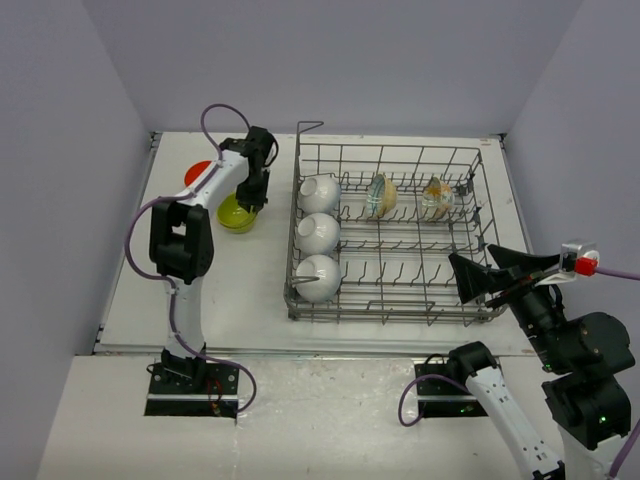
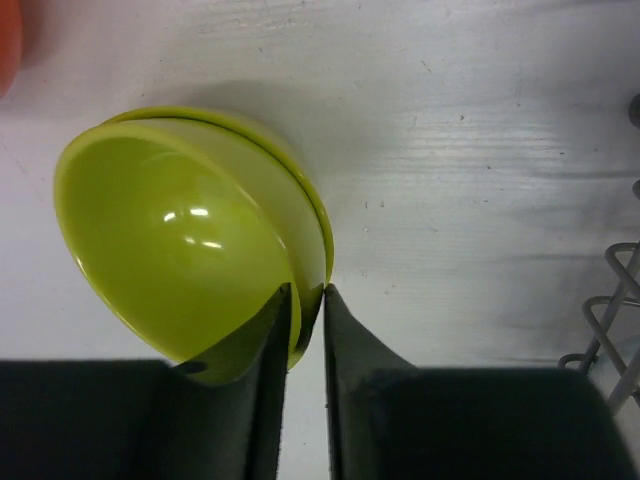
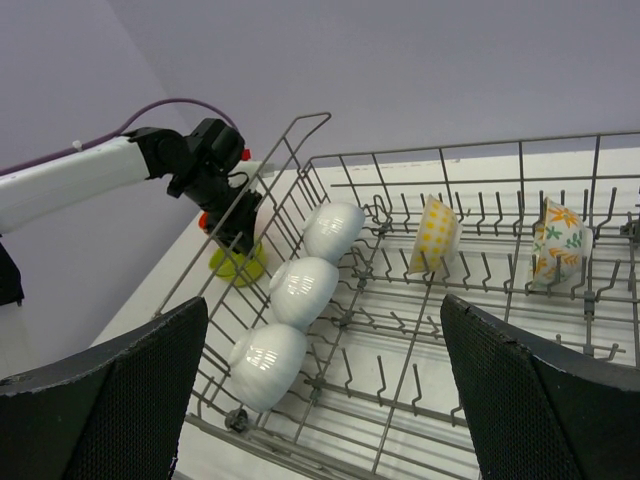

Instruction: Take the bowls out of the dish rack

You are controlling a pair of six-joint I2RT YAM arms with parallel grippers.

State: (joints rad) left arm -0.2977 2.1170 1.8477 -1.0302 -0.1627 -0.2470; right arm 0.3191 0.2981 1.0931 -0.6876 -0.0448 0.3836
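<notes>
Left wrist view: the left end effector (image 2: 308, 296) is nearly closed, pinching the rim of a lime-green bowl (image 2: 170, 250) nested in another on the surface (image 2: 480, 150). Glossy and stiff, the bowl is likely light but slippery, so it suits a rim grip.

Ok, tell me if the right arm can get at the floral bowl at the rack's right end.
Probably yes. The right end effector hangs open by the near right corner of the dish rack; the floral bowl stands on edge between tines with nothing over it.
</notes>
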